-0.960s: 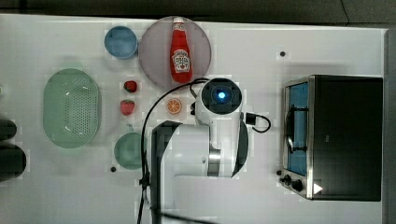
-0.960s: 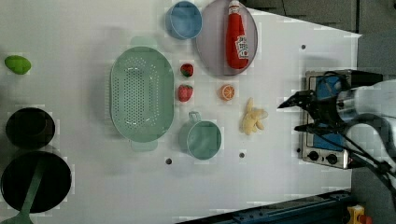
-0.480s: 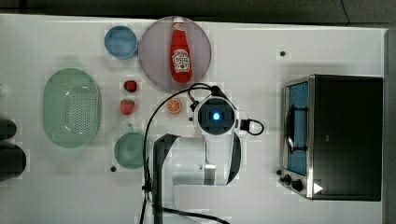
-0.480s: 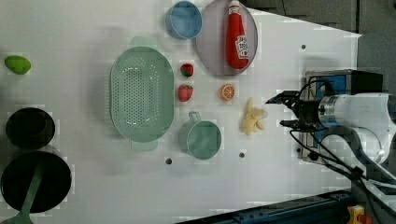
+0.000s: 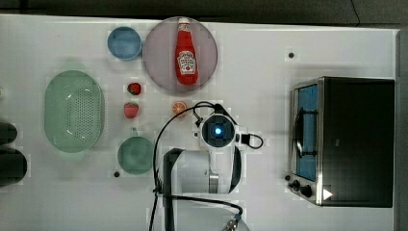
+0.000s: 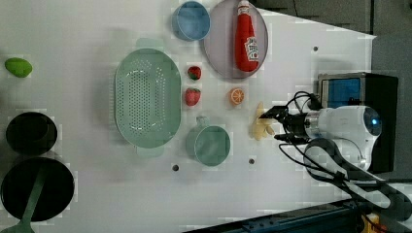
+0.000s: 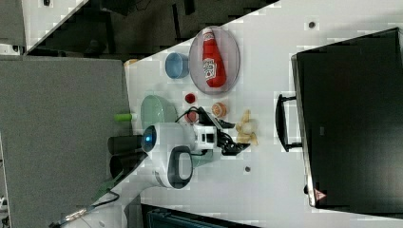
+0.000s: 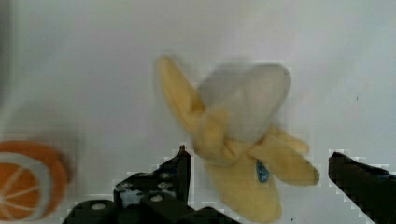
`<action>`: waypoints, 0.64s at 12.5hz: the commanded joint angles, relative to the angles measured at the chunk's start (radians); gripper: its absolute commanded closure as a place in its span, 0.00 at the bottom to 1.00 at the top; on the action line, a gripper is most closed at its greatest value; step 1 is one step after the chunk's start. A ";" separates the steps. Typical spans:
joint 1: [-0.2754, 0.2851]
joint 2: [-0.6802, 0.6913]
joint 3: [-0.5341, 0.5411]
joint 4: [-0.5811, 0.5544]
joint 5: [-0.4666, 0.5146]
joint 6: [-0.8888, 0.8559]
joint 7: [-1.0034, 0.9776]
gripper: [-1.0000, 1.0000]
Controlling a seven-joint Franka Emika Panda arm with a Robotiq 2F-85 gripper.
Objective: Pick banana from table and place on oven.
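Note:
The banana (image 8: 238, 154), pale yellow and partly peeled, lies on the white table (image 5: 269, 62). It also shows as a small cream shape, the banana (image 6: 260, 127), in the left view and as the banana (image 7: 247, 128) in the right view. My gripper (image 8: 261, 170) is open, with one dark finger on each side of the fruit and not touching it. In the left view the gripper (image 6: 274, 125) hangs just right of the banana; in the right view the gripper (image 7: 236, 137) is at its lower left. The arm's wrist (image 5: 219, 132) covers the banana in the top view. The oven (image 5: 356, 139) stands at the top view's right, its black top bare.
An orange slice (image 5: 179, 108) lies close beside the banana. A ketchup bottle (image 5: 185, 53) rests on a purple plate (image 5: 156, 62). Nearby are a blue bowl (image 5: 124, 43), two strawberries (image 5: 131, 109), a teal cup (image 5: 136, 155) and a green colander (image 5: 73, 110). Black bowls (image 6: 30, 133) sit at the left view's left.
The arm has lowered, bringing the open gripper down around the banana. Nothing on the table has moved.

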 commanded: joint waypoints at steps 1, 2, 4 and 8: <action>0.004 0.007 -0.011 0.008 0.011 0.050 0.031 0.04; 0.004 0.010 -0.010 0.007 0.012 0.057 0.031 0.16; 0.005 0.009 -0.005 0.006 0.014 0.057 0.031 0.42; 0.005 0.009 -0.003 0.006 0.016 0.057 0.031 0.81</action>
